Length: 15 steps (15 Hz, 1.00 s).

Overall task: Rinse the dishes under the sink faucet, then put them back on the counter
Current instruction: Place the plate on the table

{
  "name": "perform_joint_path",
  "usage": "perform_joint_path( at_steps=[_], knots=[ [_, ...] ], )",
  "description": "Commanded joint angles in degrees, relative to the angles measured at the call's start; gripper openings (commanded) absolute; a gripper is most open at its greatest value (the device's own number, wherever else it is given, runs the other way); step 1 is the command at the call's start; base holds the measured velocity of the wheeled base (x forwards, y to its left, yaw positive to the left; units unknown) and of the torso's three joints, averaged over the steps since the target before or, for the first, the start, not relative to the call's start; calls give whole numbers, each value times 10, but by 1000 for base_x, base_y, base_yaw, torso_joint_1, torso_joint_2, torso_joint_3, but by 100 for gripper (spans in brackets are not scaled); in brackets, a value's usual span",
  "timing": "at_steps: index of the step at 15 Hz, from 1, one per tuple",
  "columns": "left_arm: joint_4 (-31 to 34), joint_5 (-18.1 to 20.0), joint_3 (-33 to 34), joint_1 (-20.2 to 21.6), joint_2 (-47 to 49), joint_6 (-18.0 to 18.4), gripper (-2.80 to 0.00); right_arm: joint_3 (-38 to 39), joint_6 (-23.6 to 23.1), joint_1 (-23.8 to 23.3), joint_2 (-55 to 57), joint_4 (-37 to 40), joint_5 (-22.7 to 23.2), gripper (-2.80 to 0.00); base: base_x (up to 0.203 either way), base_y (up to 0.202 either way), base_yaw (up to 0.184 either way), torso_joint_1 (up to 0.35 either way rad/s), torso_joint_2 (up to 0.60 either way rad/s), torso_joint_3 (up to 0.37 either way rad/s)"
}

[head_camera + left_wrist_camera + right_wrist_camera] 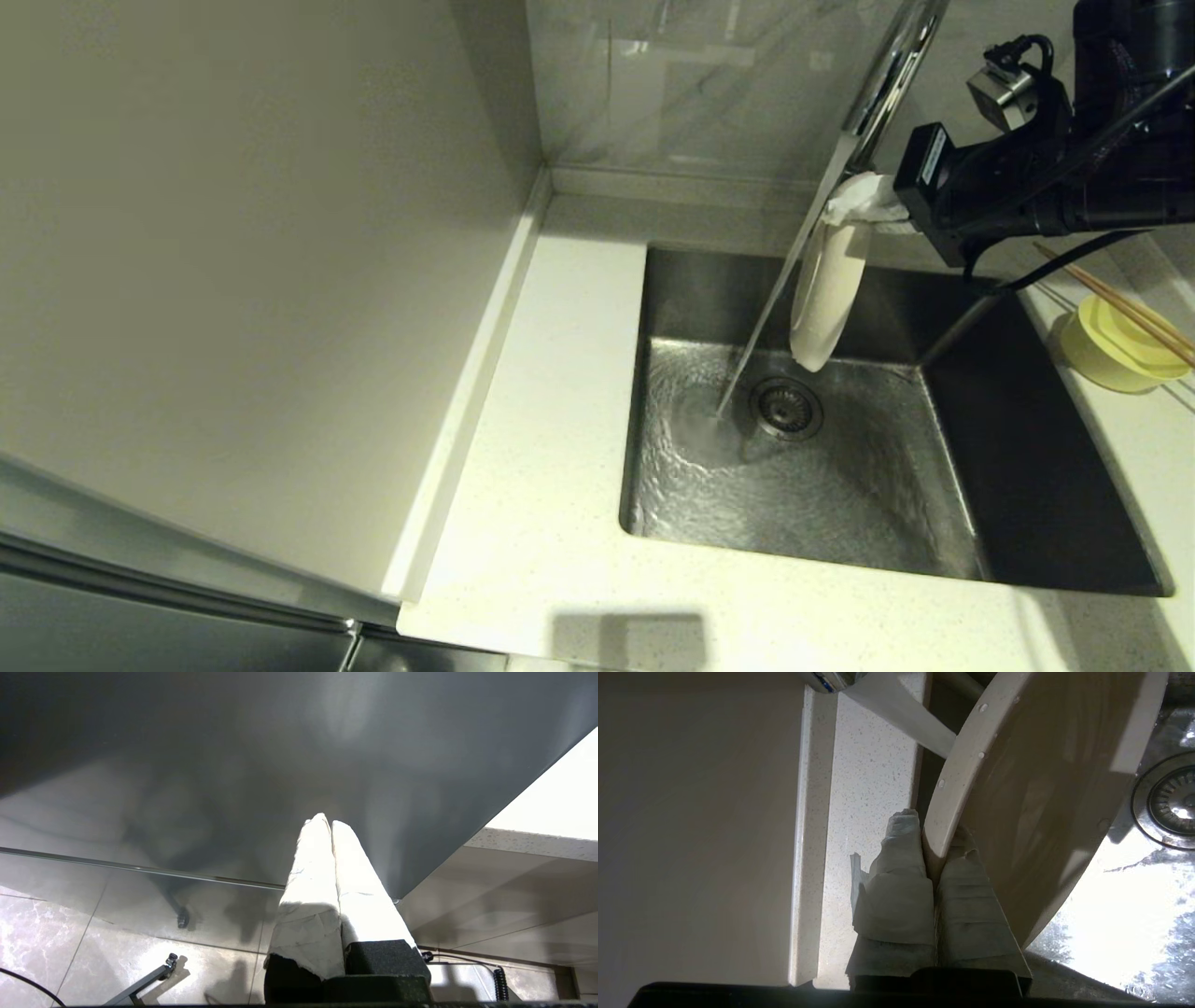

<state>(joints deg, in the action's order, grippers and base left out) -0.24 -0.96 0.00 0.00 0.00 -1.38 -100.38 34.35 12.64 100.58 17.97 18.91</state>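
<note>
My right gripper (864,210) is shut on the rim of the cream-white plate (826,294), which hangs on edge over the sink (1027,448). In the right wrist view the plate (1036,812) is pinched between the two wrapped fingers (896,877). Water streams from the chrome faucet (887,75) just beside the plate and lands near the drain strainer (787,407). The pale-yellow bowl (1111,350) stands on the counter (551,448) to the right of the sink, with the chopsticks (1120,303) lying across it. My left gripper (327,823) is shut and empty, held above counter height.
A plain beige wall panel (233,280) runs along the left of the counter. The raised back edge (672,187) lies behind the sink. Water ripples over the basin floor. The left wrist view shows a tiled floor (70,933) and a dark cabinet front.
</note>
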Motion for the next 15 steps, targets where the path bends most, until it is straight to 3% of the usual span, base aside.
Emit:
perform_joint_path(
  at_steps=[1, 15],
  knots=[
    [0, 0, 0, 0, -1, 0, -280, 0, 2, 0, -6, 1, 5, -280, 0, 0, 0, 0, 0, 0],
    [0, 0, 0, 0, -1, 0, -280, 9, 4, 15, -24, 5, 17, -280, 0, 0, 0, 0, 0, 0]
  ],
)
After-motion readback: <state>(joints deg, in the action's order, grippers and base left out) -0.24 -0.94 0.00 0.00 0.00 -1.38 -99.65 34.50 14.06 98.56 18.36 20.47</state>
